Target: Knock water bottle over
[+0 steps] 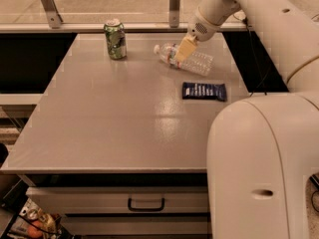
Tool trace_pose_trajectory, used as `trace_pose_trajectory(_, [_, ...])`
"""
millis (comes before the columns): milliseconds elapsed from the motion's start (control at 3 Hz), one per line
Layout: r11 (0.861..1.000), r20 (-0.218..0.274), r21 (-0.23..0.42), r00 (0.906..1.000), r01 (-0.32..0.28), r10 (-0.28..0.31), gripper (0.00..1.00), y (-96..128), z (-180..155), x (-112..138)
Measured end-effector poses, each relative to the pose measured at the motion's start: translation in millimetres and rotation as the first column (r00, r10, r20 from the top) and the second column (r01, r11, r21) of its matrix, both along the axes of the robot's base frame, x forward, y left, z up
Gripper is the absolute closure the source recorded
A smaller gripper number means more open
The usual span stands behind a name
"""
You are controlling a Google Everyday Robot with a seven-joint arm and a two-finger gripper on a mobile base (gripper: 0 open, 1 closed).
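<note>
The water bottle (pixel 192 59), clear ribbed plastic with a white cap pointing left, lies on its side on the grey table (pixel 114 118) at the far right. My gripper (pixel 183 49) comes down from the upper right and its tan tip rests over the bottle's middle, against or just above it. The green soda can (pixel 115 39) stands upright at the far left of the table, well apart from the gripper.
A dark blue snack packet (pixel 204 90) lies flat just in front of the bottle. My white arm and base (pixel 259 148) fill the right side. A window rail (pixel 99 27) runs behind the table. A drawer with a handle (pixel 146 203) is under the front edge.
</note>
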State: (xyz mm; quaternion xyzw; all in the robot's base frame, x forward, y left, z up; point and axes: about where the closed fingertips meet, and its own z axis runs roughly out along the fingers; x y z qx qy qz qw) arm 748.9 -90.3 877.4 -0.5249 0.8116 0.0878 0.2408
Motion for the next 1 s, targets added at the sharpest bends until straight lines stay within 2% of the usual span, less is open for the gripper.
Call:
trace_pose_trajectory(333, [0.998,-0.020,0.031,0.9983,-0.054,0.055,1.00,17.5,-11.5,3.2])
trace_pose_trajectory(667, [0.998,-0.021,0.031,0.9983,-0.054,0.055,1.00,17.6,-7.9,3.2])
trace_pose_trajectory(1000, [0.998,-0.023,0.032,0.9982,-0.055,0.056,0.82,18.7,-8.9,3.7])
